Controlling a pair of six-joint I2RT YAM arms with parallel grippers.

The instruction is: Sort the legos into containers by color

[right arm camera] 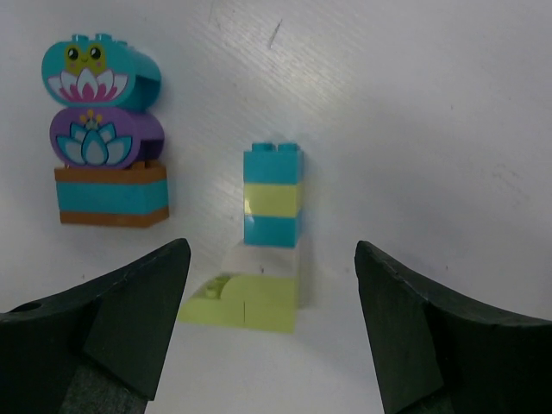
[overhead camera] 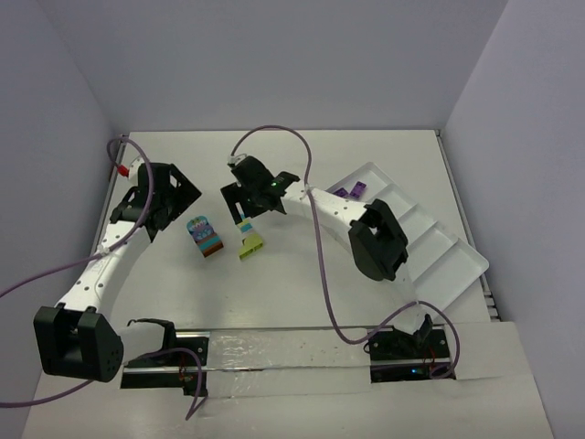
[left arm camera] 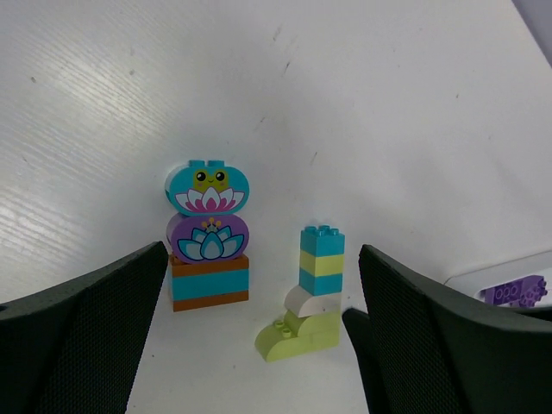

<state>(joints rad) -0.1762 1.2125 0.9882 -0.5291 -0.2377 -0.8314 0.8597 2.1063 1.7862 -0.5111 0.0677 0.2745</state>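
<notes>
Done: a few purple bricks (overhead camera: pixel 348 192) lay in the end box of the tray (overhead camera: pixel 448 254).
Left to do: the frog stack (overhead camera: pixel 204 236) and the green-and-blue stack (overhead camera: pixel 249 240) stood on the table (overhead camera: pixel 238 293), not pulled apart.
Left pincer (left arm camera: pixel 263 252): wide open, empty.
Right pincer (right arm camera: pixel 272 250): wide open, empty, over the green-and-blue stack.

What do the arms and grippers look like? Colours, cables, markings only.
Left arm and right arm: white links, bulky black joints, a purple cable along each. Left gripper and right gripper: black, with broad mesh-textured fingers. A green light glows on the right wrist; a red plug sits by the left.
</notes>
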